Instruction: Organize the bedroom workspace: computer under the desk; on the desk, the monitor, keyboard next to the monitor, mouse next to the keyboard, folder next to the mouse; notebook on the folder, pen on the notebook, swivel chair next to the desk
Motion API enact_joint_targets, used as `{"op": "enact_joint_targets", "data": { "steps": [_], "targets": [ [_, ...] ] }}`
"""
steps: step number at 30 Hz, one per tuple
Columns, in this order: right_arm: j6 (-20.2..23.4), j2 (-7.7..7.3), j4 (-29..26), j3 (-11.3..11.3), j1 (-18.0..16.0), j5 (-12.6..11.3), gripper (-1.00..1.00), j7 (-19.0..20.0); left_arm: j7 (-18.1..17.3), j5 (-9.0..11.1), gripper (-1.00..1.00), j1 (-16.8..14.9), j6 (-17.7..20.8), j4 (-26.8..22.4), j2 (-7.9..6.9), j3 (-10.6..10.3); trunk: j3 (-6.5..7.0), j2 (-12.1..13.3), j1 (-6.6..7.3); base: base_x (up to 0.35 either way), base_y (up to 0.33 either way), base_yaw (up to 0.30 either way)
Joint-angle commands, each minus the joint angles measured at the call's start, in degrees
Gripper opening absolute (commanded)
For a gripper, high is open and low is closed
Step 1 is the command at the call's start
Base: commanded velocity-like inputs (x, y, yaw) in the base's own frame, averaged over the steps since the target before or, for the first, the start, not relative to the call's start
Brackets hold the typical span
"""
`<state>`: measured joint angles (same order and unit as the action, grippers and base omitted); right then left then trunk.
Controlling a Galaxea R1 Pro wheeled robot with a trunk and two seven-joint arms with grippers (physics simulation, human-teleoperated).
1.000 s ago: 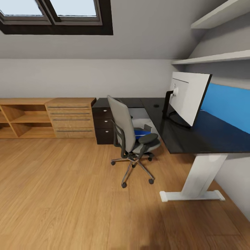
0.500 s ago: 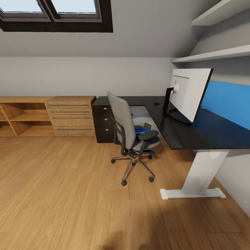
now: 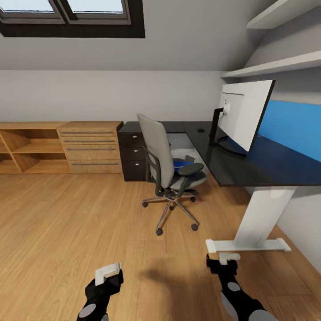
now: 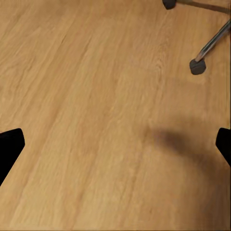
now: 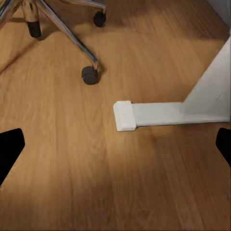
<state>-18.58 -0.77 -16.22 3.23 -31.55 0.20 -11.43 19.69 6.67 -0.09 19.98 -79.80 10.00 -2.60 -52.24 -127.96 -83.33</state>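
Note:
The grey swivel chair (image 3: pixel 161 156) stands on the wood floor beside the black desk (image 3: pixel 263 171), its back toward me. The blue folder (image 3: pixel 180 166) lies on its seat. On the desk the monitor (image 3: pixel 244 114) shows its white rear, and a small black lump (image 3: pixel 201 130), perhaps the mouse, sits behind it. Low over the floor, my left gripper (image 3: pixel 108 271) (image 4: pixel 115 144) and right gripper (image 3: pixel 228 257) (image 5: pixel 115 144) are both open and hold nothing. A chair caster (image 5: pixel 89 74) and the desk's white foot (image 5: pixel 159 114) lie ahead of the right one. Keyboard, notebook, pen and computer are out of view.
A black drawer unit (image 3: pixel 133 151) stands under the desk's far end, with a light wooden cabinet (image 3: pixel 67 147) to its left. The desk's white leg (image 3: pixel 262 214) is close on my right. A blue wall panel (image 3: pixel 294 129) and shelves (image 3: pixel 276 67) line the right wall.
The head view has shifted slightly, so the room sits a little differently in the picture. Both grippers have come into view at its lower edge. Chair, folder and monitor have not moved.

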Motion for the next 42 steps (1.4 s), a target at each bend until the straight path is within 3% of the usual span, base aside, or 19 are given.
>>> {"op": "enact_joint_targets", "data": {
  "steps": [1,5,7,10,13,16,18,20,24,28,36,38,42],
  "targets": [
    [0.87,0.01,1.01,0.27,-2.91,-0.05,1.0,-0.46,0.43,2.35,1.0,-0.33,2.58,-2.64,0.0,-0.36,-0.24,-0.44,-0.22,0.0,0.0,0.0],
    [3.8,-0.05,2.47,0.2,-9.06,-0.81,1.0,-0.57,0.39,8.36,1.0,-2.32,9.24,-8.69,0.0,-0.75,-0.96,-2.04,-1.1,0.0,0.0,0.0],
    [4.34,-0.1,2.7,0.14,-10.41,-1.91,1.0,-0.57,0.35,10.06,1.0,-2.65,11.05,-9.74,0.0,-0.73,-1.32,-2.84,-1.54,0.0,0.0,0.0],
    [5.0,-0.14,3.08,0.09,-12.2,-6.5,1.0,-0.5,0.29,12.87,1.0,-3.08,13.98,-10.89,-0.48,-0.97,-1.85,-4.05,-2.2,0.0,0.0,0.0],
    [4.96,-0.02,4.25,0.33,-12.8,-9.62,1.0,-0.46,0.27,13.76,1.0,-3.2,15.02,-11.45,-2.18,-2.21,-2.39,-5.25,-2.86,0.0,0.0,0.0],
    [4.91,0.0,5.08,0.4,-13.02,-11.07,1.0,-0.44,0.17,14.13,1.0,-3.27,15.44,-12.51,-4.46,-3.16,-2.93,-6.45,-3.51,0.0,0.0,0.0],
    [4.93,-0.01,5.17,0.34,-13.05,-11.33,1.0,-0.44,0.09,14.3,1.0,-3.27,15.54,-12.66,-4.89,-3.64,-3.29,-7.25,-3.95,0.0,0.0,0.0],
    [4.81,-0.02,5.16,0.09,-13.08,-11.89,1.0,-0.5,-1.92,16.32,1.0,-3.28,16.0,-12.92,-5.58,-6.97,-3.65,-8.06,-4.39,0.0,0.0,0.0],
    [4.01,-0.02,4.62,0.11,-13.04,-12.44,1.0,-0.55,-2.77,17.15,1.0,-3.32,16.02,-12.96,-5.74,-8.94,-4.37,-9.66,-5.27,0.0,0.0,0.0],
    [2.35,-0.02,4.04,0.16,-13.01,-12.4,1.0,-0.34,-2.82,17.24,1.0,-3.33,15.91,-12.94,-5.82,-10.49,-4.37,-9.66,-5.27,0.0,0.0,0.0],
    [1.16,0.07,3.91,0.34,-12.99,-12.27,1.0,-0.3,-2.73,17.21,1.0,-3.33,16.06,-12.69,-5.9,-10.8,-4.37,-9.66,-5.27,0.001,0.0,0.0],
    [-0.47,1.81,3.95,0.31,-12.96,-12.12,1.0,-0.44,-2.73,17.15,1.0,-3.34,16.13,-12.23,-6.04,-10.81,-4.37,-9.66,-5.27,0.22,0.0,0.0],
    [-0.9,2.66,4.15,0.29,-12.93,-12.01,1.0,-0.43,-2.73,17.15,1.0,-3.34,16.14,-12.15,-6.35,-10.84,-4.37,-9.66,-5.27,0.29,0.0,0.0]
  ]
}}
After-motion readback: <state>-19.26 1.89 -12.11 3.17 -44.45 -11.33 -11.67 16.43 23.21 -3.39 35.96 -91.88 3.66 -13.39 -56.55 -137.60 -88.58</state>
